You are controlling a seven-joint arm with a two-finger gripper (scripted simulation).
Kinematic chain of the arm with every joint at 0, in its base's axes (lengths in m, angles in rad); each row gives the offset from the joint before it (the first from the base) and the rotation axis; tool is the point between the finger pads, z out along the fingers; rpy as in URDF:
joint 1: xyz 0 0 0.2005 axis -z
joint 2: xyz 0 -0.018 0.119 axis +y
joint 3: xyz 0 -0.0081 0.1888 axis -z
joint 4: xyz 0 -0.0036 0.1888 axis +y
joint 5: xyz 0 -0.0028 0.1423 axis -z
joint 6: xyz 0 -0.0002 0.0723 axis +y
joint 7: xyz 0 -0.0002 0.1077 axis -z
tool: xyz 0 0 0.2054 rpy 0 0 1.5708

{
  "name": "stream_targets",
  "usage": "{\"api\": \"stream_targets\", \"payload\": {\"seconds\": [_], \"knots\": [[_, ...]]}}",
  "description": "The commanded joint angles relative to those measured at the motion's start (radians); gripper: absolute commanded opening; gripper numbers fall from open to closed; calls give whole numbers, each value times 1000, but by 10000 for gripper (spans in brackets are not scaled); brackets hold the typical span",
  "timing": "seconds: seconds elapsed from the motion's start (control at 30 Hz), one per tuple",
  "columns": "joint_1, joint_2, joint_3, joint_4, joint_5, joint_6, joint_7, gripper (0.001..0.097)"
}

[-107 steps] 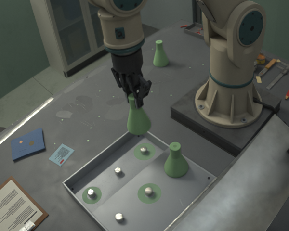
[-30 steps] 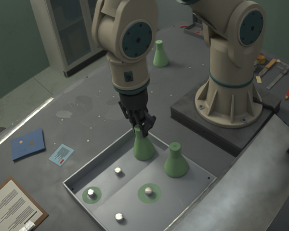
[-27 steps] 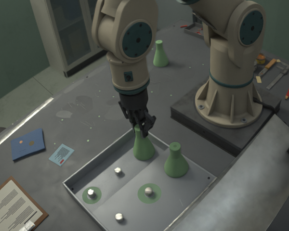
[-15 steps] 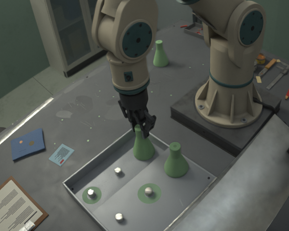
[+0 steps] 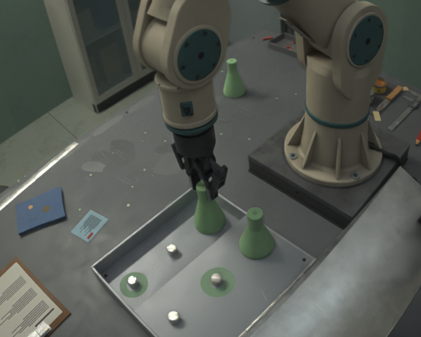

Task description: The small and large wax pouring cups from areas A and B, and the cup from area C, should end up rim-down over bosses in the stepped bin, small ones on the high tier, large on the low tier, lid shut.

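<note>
My gripper stands open around the narrow top of a green cup, which sits rim-down at the far end of the stepped bin's left tier. A wider green cup stands rim-down on the right tier. A third green cup stands rim-down on the table far behind. Bare metal bosses show on both tiers: one and one on a green ring on the left, one on a green ring and one on the right. The bin's lid lies open to the right.
Behind the bin rises the arm's base on a dark plinth. A cabinet stands at the far left. A blue booklet, a card and a clipboard lie left of the bin. Hand tools lie far right.
</note>
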State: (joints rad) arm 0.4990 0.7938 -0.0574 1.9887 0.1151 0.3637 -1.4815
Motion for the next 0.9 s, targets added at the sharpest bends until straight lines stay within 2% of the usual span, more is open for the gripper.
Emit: {"api": "stream_targets", "payload": {"seconds": [0.0, 0.23, 0.47, 0.53, 0.77, 0.87], "knots": [[2, -15, -3, -5, -2, 18, 2, 500], [14, -121, -22, -57, -18, 175, 16, 500], [16, -142, -26, -70, -22, 211, 20, 500], [18, -160, -28, -83, -26, 241, 23, 500], [26, -269, -39, -187, -48, 452, 44, 500], [27, -289, -40, -214, -53, 501, 49, 500]]}}
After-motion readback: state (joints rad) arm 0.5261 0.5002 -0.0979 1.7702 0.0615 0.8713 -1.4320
